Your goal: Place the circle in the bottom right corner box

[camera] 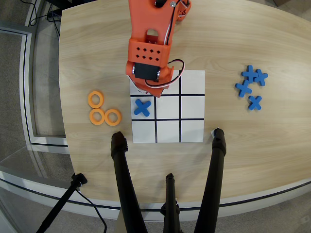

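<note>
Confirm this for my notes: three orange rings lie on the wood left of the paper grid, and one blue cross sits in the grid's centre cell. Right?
Not quite. The overhead view shows the blue cross in the middle row's left cell of the paper grid, not the centre cell, which is bare. The rest holds: three orange rings lie on the wood left of the grid.

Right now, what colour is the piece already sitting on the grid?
Blue: a blue cross lies in the grid's middle-left cell, seen in the overhead view.
</note>
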`<action>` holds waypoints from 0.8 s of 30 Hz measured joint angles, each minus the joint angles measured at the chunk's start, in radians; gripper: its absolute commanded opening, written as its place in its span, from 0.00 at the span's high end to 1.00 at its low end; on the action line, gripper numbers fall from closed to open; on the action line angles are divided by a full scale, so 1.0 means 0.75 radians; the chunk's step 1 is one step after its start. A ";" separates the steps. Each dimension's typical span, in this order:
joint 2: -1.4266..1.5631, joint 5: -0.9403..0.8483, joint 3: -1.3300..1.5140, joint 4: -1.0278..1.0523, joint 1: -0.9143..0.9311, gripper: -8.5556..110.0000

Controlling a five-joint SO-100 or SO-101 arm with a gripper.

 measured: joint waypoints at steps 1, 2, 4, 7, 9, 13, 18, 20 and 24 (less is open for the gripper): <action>-0.008 0.000 0.000 -0.006 0.014 0.93; -0.014 0.002 0.000 -0.012 0.025 0.93; -0.020 -0.002 0.000 -0.022 0.027 0.93; -0.031 -0.002 -0.004 -0.025 0.025 0.93; -0.035 -0.002 -0.004 -0.025 0.025 0.93; -0.035 -0.002 -0.004 -0.025 0.025 0.90; -0.035 -0.002 -0.004 -0.025 0.025 0.87; -0.033 -0.002 -0.004 -0.025 0.029 0.85; -0.027 -0.002 -0.027 -0.014 0.043 0.83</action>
